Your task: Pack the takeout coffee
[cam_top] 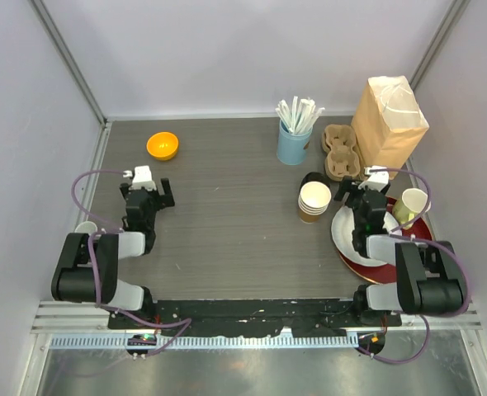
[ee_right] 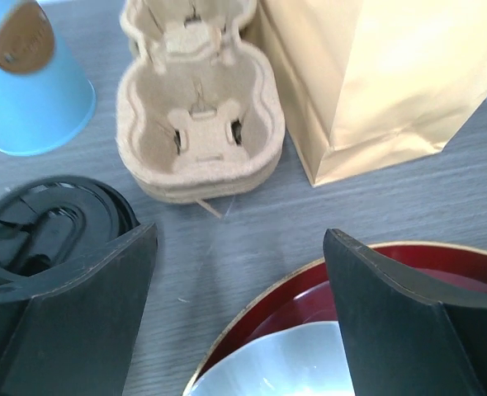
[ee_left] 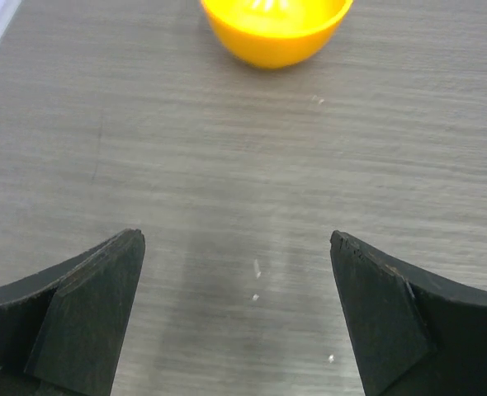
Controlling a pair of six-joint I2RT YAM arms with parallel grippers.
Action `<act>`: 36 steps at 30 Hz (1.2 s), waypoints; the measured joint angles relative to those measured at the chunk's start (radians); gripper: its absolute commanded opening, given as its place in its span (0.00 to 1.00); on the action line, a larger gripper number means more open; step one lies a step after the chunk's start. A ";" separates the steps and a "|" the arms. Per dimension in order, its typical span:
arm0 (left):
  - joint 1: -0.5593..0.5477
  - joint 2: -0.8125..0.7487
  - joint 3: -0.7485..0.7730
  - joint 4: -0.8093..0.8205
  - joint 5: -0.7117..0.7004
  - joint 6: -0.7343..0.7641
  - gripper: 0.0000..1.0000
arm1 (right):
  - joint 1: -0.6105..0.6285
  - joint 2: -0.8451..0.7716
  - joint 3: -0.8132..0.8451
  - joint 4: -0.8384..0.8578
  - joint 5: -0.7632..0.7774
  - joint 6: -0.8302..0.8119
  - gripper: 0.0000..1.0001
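Observation:
A stack of kraft-brown paper cups [cam_top: 314, 200], white inside and without lids, stands right of the table's middle. Just behind it lies a stack of black lids [cam_top: 313, 178], which shows at the lower left of the right wrist view [ee_right: 49, 227]. My right gripper [cam_top: 363, 192] [ee_right: 239, 235] hangs open just right of the cups, over the plates' far edge, holding nothing. My left gripper [cam_top: 147, 191] [ee_left: 237, 239] is open over bare table at the left, far from the cups.
A cardboard cup carrier [cam_top: 340, 153] [ee_right: 198, 132], a brown paper bag [cam_top: 388, 120] [ee_right: 375, 82] and a light-blue cup of straws [cam_top: 294, 140] [ee_right: 29, 91] stand at the back right. A white plate [cam_top: 347, 235], red plate [cam_top: 413, 239] and pale yellow cup [cam_top: 410, 205] sit right. An orange bowl [cam_top: 163, 145] [ee_left: 275, 33] is back left.

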 measured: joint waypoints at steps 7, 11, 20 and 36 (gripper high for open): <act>0.000 -0.098 0.228 -0.333 0.208 0.064 0.99 | 0.001 -0.200 0.063 -0.146 -0.035 0.030 0.80; 0.000 -0.122 0.384 -0.604 0.353 0.098 0.96 | 0.005 -0.271 0.176 -0.297 -0.072 0.033 0.74; -0.001 -0.141 0.726 -1.190 0.508 0.200 0.87 | 0.029 -0.251 0.594 -0.860 -0.143 0.043 0.51; -0.001 -0.147 0.840 -1.543 0.561 0.202 0.84 | 0.245 0.057 0.955 -1.625 -0.048 0.067 0.36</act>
